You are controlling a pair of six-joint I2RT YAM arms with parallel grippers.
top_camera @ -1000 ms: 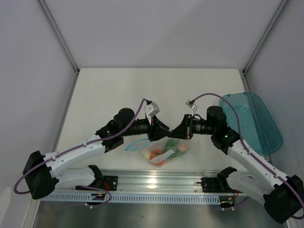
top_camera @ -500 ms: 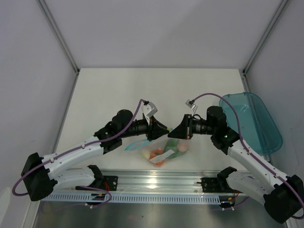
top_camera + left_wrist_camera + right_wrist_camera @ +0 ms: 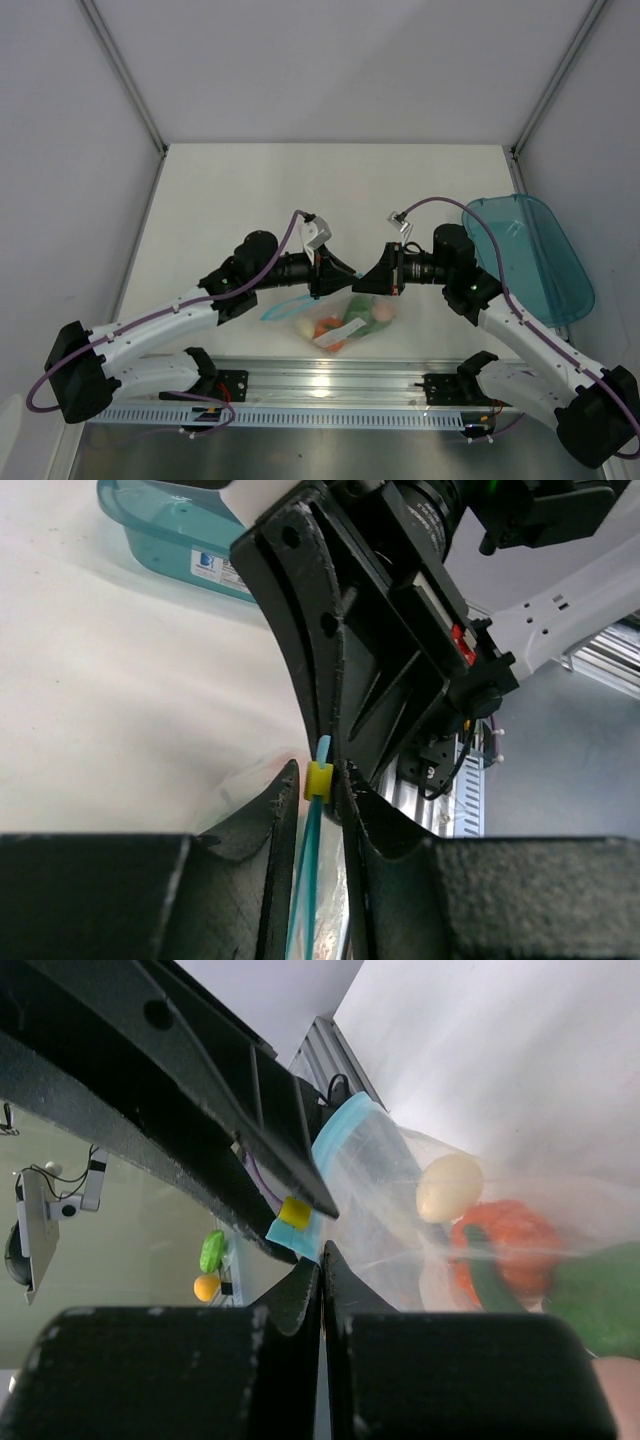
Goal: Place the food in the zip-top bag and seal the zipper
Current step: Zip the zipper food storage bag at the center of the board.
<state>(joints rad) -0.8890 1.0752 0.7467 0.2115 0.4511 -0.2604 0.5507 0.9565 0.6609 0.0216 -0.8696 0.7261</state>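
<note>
Left gripper [image 3: 330, 273]: closed down narrow, its tips still closing in on both sides of the yellow slider [image 3: 318, 780]. That'll be your hold for the seal.
Zipper [image 3: 305, 890]: thin teal strip, floppy. It runs between the left fingers and up into the right gripper. It'll likely buckle if you push it, so keep it taut and pull.
Bag [image 3: 350, 320]: held up by its mouth edge between the two grippers, sagging toward the table [image 3: 220, 200] just behind the front rail [image 3: 320, 385]. Can't tell if the bottom rests. The clear film looks light, soft, crinkly and slippery. Take it by the stiffer mouth edge, never the film.
Food [image 3: 330, 327]: inside the bag, orange one [image 3: 505, 1245], pale egg [image 3: 448, 1187], green one [image 3: 600, 1305]. Light toys, but you should expect them to weigh the bag down and settle away from the mouth.
Right gripper [image 3: 365, 282]: pressed together, pinching the zipper's end. That's your anchor.
In the way: the grippers sit almost tip to tip, so there's little room at the slider. Watch for a knock.
Tray [image 3: 545, 255]: teal, far right, well apart, no bother.
</note>
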